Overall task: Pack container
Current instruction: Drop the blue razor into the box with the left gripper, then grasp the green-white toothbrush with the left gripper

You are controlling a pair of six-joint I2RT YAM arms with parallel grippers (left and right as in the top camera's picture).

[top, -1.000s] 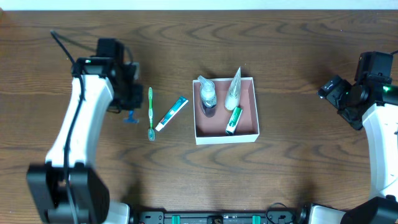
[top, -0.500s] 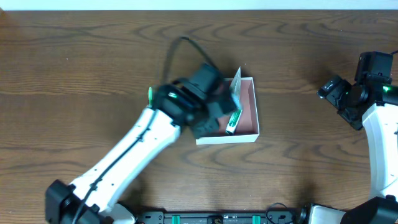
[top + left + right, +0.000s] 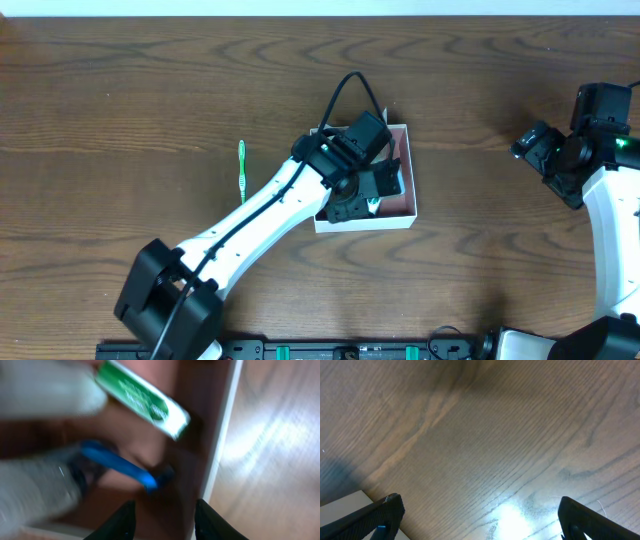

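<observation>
The table [image 3: 120, 90] is dark brown wood with wavy lines in it, and a thin pale strip runs along its far edge. A green toothbrush [image 3: 241, 168] lies on the bare wood at the left. Just right of the middle sits the container [image 3: 370, 223] – white walls, pinkish-brown inside. The left gripper [image 3: 165, 507] hangs over it, its fingers spread apart with nothing between them. Under it a blue thing [image 3: 117, 462] and a green packet [image 3: 142, 397] lie in the box, beside blurry clear shapes. Far right, the right gripper [image 3: 480, 505] hangs over shiny wood – wide apart, holding nothing.
</observation>
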